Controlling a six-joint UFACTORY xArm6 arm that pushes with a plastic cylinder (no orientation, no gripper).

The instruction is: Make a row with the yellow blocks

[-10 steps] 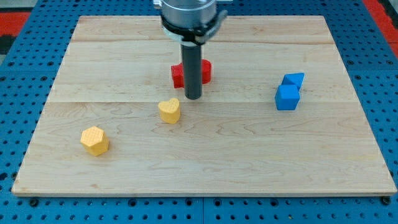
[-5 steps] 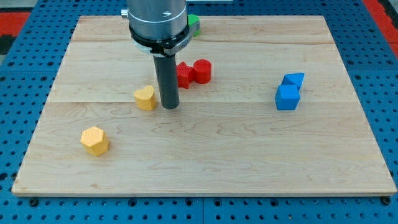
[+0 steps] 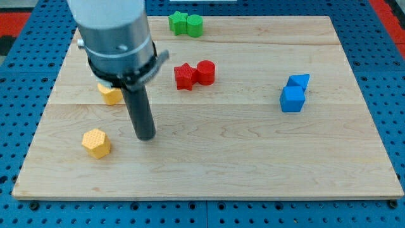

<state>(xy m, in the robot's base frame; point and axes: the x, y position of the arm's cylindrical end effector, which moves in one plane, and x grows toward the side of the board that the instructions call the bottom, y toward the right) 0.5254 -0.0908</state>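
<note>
A yellow hexagonal block (image 3: pixel 96 142) lies near the view's lower left of the wooden board (image 3: pixel 253 158). A second yellow block (image 3: pixel 110 94), partly hidden behind the arm, lies above it at the left; its shape cannot be made out now. My tip (image 3: pixel 146 136) rests on the board to the right of the hexagonal block, a short gap away, and below and right of the upper yellow block.
A red star (image 3: pixel 184 76) and a red cylinder (image 3: pixel 205 71) touch near the centre top. A green star (image 3: pixel 178 23) and a green block (image 3: pixel 194 25) sit at the top edge. Two blue blocks (image 3: pixel 293 94) stand together at the right.
The upper yellow block has been pushed left and slightly up. My tip has moved left and down the view, away from it, toward the hexagonal block. The green blocks have come into sight.
</note>
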